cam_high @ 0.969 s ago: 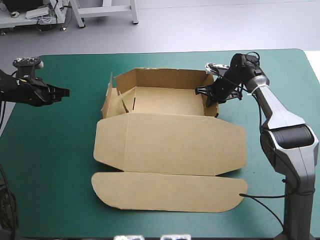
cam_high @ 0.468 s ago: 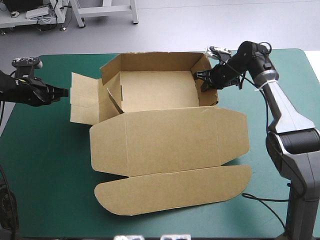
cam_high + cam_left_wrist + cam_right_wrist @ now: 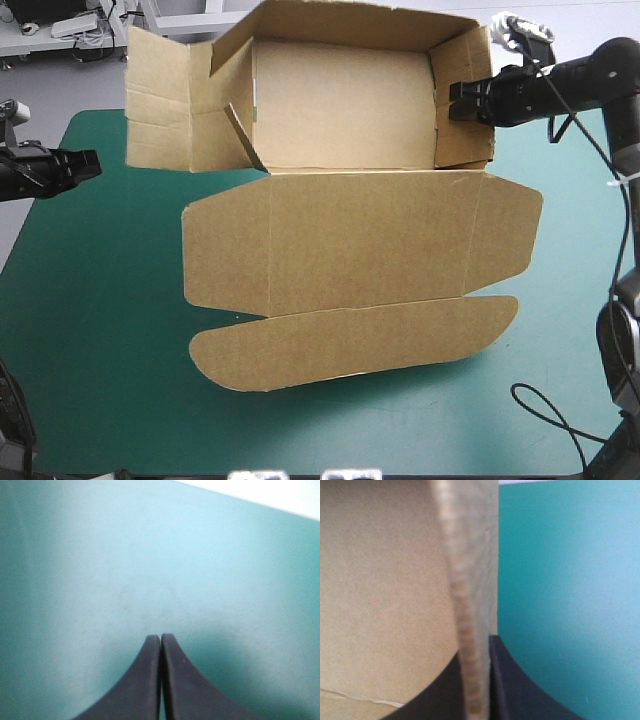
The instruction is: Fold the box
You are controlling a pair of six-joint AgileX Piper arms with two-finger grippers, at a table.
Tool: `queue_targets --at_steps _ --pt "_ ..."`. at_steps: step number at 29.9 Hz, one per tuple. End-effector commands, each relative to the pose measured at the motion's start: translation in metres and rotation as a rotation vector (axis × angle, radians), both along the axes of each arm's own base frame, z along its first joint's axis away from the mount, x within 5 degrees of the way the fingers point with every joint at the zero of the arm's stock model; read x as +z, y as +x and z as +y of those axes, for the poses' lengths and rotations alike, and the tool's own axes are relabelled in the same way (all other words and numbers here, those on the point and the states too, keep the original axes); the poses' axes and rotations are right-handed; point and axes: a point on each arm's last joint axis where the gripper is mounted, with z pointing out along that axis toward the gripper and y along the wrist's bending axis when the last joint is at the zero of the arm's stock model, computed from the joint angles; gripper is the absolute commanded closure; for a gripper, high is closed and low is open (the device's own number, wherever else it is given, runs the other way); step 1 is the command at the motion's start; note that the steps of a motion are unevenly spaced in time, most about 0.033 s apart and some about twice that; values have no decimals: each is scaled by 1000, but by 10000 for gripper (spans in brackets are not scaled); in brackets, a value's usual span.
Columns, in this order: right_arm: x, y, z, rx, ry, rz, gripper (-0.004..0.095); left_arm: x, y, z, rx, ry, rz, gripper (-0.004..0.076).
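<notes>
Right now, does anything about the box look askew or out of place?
Yes. The box is tipped up, held by the right gripper shut on its right wall, and its left side flap splays outward, untucked. The left gripper is shut, clear of it.

Lab: teal-green work table (image 3: 100, 300), grey floor (image 3: 70, 85).

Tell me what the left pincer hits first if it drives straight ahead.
Probably the teal-green cover: its wrist view shows only that ahead of the left pincer. From above, the box seems in line, but it is lifted, likely above that path.
</notes>
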Motion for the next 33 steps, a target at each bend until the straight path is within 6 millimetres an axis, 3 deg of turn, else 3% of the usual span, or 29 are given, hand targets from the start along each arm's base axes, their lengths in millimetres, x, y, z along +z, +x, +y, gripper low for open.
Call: queue_targets --at_steps 1,8,13,20,33 --pt "56 -45 2 41 101 -161 925 33 -2 -14 -72 -173 -187 733" --pt "79 -75 4 45 99 -234 925 44 8 -25 -229 -515 -299 733" --pt "82 -80 9 59 105 -236 925 53 7 -43 -309 -584 -338 733" --pt "75 -76 18 77 76 -216 925 62 4 -81 -425 -639 -343 733" --pt "57 -53 17 55 78 -148 924 87 -26 -101 -492 -597 -402 733"
